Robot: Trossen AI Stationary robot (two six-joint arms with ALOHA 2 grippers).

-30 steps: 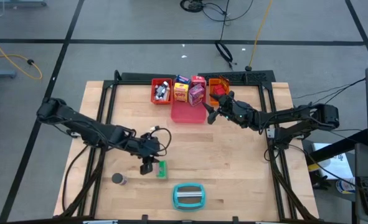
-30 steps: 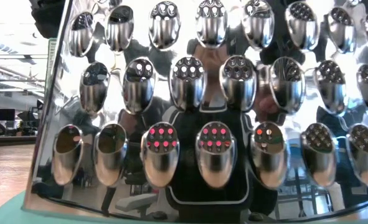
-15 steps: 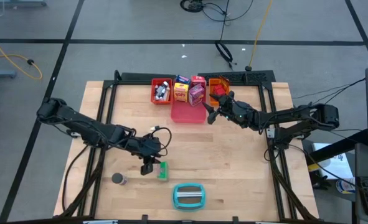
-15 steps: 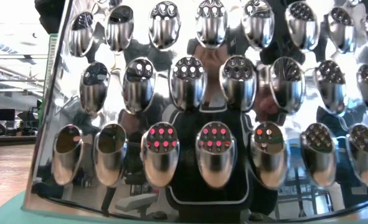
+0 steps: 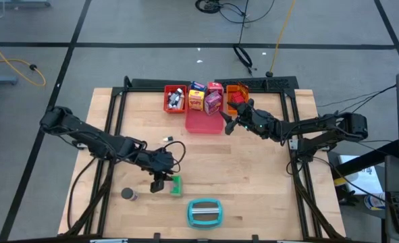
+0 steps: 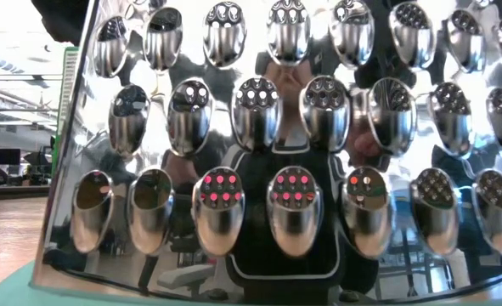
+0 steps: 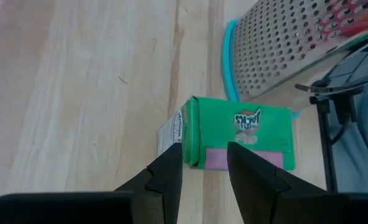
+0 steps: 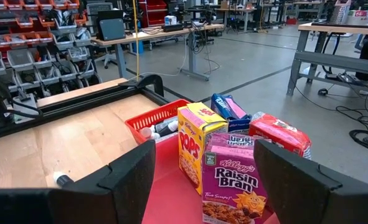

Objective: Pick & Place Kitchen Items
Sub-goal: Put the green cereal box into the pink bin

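Note:
A green box (image 5: 176, 185) lies flat on the wood near the table's front; in the left wrist view the green box (image 7: 240, 134) shows lengthwise ahead of the fingers. My left gripper (image 5: 158, 183) is open, slanting down, its fingertips (image 7: 171, 163) just over the box's near end. My right gripper (image 5: 227, 125) hangs open and level at the pink tray (image 5: 202, 127). On that tray stand a yellow box (image 8: 199, 146), a purple box (image 8: 230, 180), a blue packet (image 8: 230, 107) and a red-white box (image 8: 280, 134). A dark can (image 5: 128, 194) stands at the front left.
A teal-and-metal grater (image 5: 204, 212) lies at the front centre, and the grater's metal face (image 6: 276, 153) fills the low view. A red tray (image 5: 167, 101) with small bottles and an orange tray (image 5: 238, 89) stand at the far edge. Bare wood lies mid-table.
My left gripper has tipped a little over the green box without leaving its place. The box has shifted slightly toward the front, and my right arm has kept still.

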